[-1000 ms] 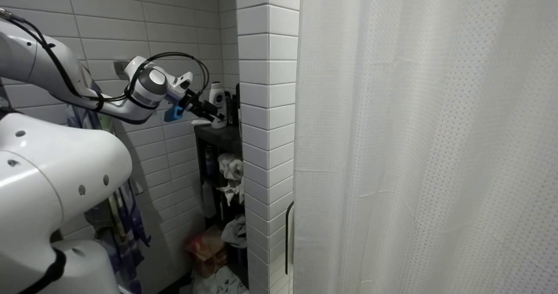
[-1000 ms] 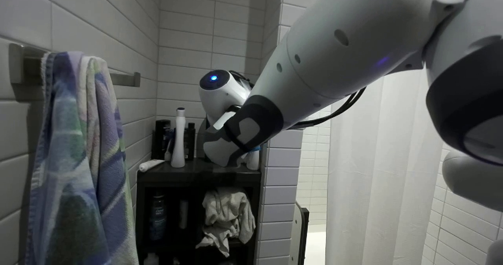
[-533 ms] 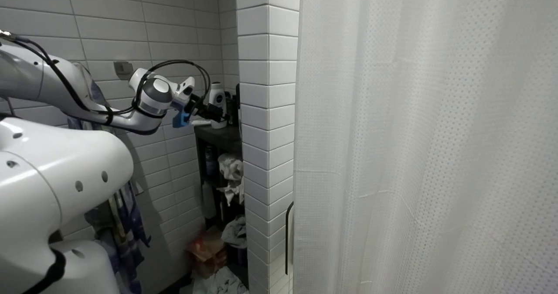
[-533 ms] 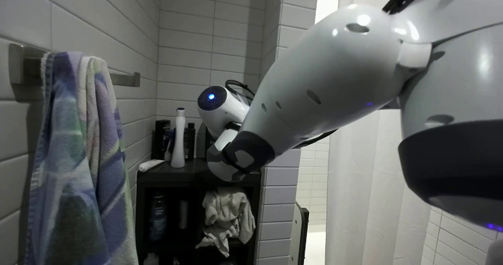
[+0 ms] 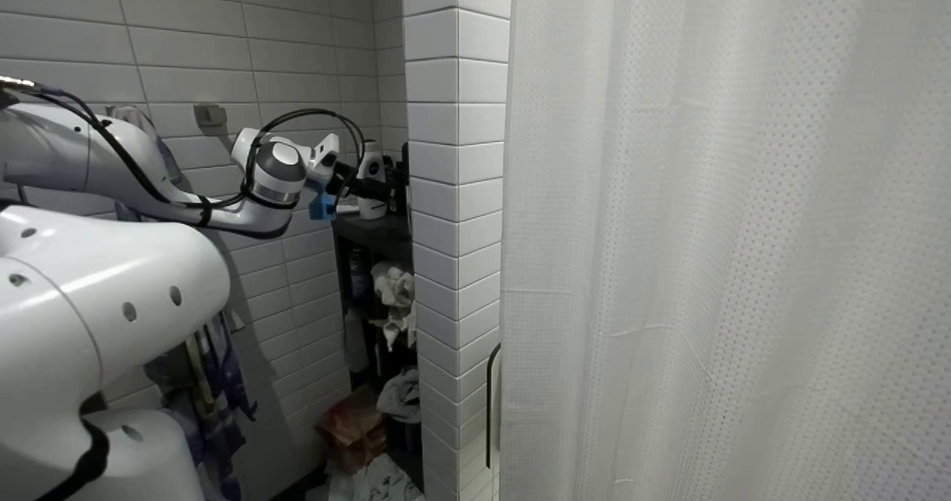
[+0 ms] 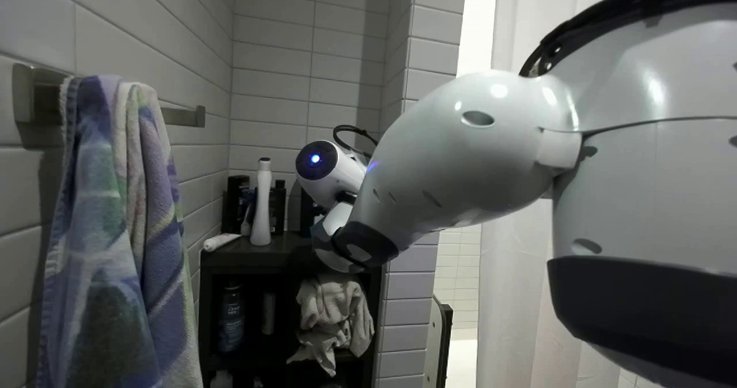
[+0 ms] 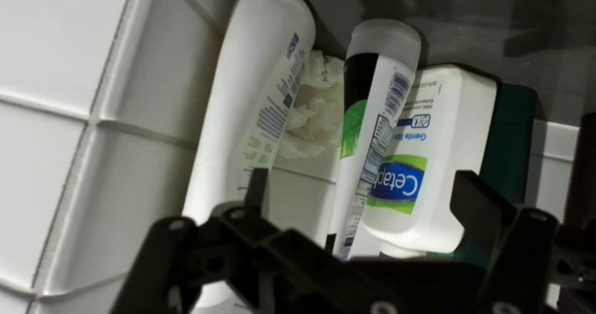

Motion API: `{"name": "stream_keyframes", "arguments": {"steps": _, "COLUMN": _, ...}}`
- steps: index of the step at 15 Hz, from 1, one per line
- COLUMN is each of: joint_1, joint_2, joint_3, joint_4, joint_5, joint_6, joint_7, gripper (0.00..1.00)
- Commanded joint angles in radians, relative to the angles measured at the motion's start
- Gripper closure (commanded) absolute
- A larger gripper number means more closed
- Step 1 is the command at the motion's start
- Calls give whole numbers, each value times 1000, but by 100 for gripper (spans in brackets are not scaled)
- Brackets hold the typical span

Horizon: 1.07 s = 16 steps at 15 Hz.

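Note:
My gripper [image 7: 362, 178] is open in the wrist view, its fingers apart with nothing held. Between and beyond the fingers are a white Cetaphil bottle [image 7: 433, 165] and a slim white tube with black and green [image 7: 368, 118]. Both look upside down there. The left finger overlaps a large white bottle [image 7: 256, 95]; the right overlaps a dark green bottle [image 7: 510, 141]. I cannot tell whether either finger touches. In an exterior view the gripper [image 5: 383, 191] is over the black shelf top [image 5: 371, 227], in front of a white bottle [image 5: 371, 166]. The arm hides it in the remaining exterior view.
A tiled pillar [image 5: 457, 226] stands beside the shelf, with a white curtain [image 5: 706, 226] beyond it. A towel [image 6: 115, 232] hangs on the wall bar. A white tube [image 6: 221, 241] lies near a slim white bottle [image 6: 262, 209]. A cloth [image 6: 334, 313] hangs from the lower shelf.
The arm has lowered and moved forward toward the shelf. The gripper has turned a little closer to level, further over the shelf top. The bottles and tube have not visibly moved.

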Motion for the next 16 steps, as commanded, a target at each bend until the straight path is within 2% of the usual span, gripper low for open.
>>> {"name": "stream_keyframes", "arguments": {"steps": 1, "joint_1": -26, "joint_2": -48, "joint_3": -25, "joint_4": 2, "joint_5": 25, "joint_6": 49, "joint_7": 37, "gripper": 0}}
{"name": "stream_keyframes", "arguments": {"steps": 16, "joint_1": -93, "joint_2": -61, "joint_3": 2, "joint_4": 16, "joint_5": 29, "joint_6": 189, "joint_7": 87, "gripper": 0}}
